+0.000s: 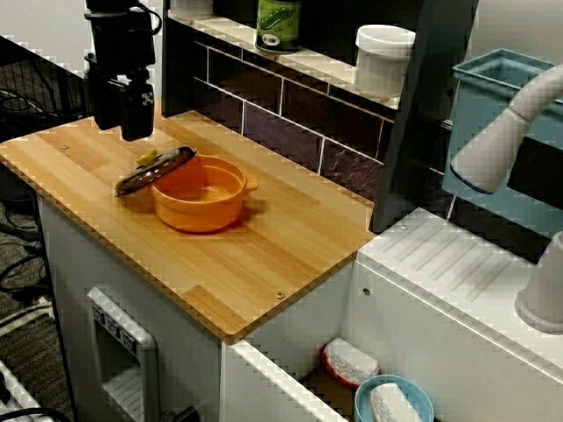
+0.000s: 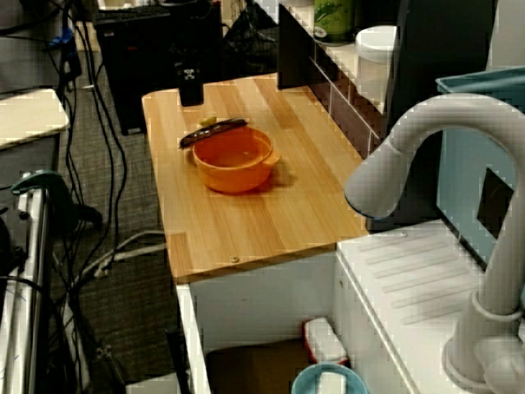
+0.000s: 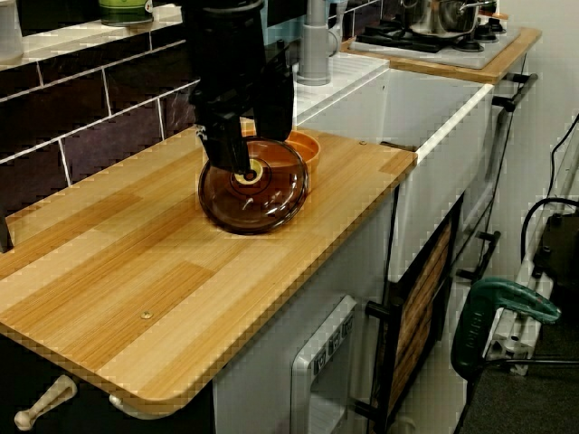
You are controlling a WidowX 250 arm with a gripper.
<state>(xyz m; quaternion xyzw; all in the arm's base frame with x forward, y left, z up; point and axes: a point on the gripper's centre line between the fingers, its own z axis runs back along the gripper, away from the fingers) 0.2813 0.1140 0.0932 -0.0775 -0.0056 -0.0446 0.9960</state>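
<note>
The lid (image 1: 158,171) is off the pot (image 1: 201,198). It leans tilted, with its upper edge on the pot's rim and its lower edge down on the worktop (image 1: 264,255). It is on the side facing the gripper (image 1: 132,123). The pot is orange and looks empty in the view from above. It stands about mid-worktop, a little nearer the front edge.

The gripper hangs over the lid's low side. In the low side view the fingers (image 3: 237,149) come down right at the yellow knob (image 3: 247,174) in the lid's middle. I cannot tell whether they touch it or hover just above. From above, a small gap seems to show between the fingertips and the knob. The fingers are spread.

Judging by how things lie, the pot is uncovered and the lid is set down but not lying flat. Nothing is held.
</note>
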